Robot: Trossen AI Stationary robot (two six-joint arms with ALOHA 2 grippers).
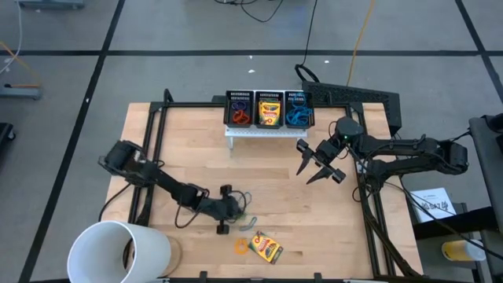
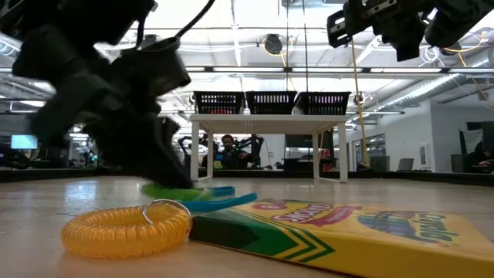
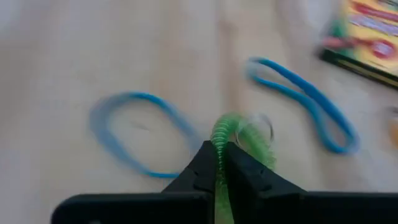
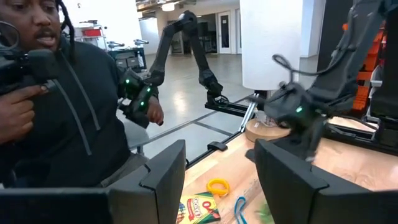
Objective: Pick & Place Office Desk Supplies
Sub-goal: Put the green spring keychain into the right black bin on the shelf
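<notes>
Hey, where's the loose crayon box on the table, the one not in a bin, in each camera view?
High view: crayon box near the table's front edge, right of the orange coil.
Low view: crayon box in the foreground, lower right, beside the orange coil.
Left wrist view: crayon box at the upper right corner, partly cut off.
Right wrist view: crayon box at the bottom centre, below the orange coil.
Shared landmark: the orange coil.

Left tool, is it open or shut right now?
Shut on the green coil band. The left wrist view shows the left tool with its fingers pressed together, the band pinched between them above the table.
</notes>
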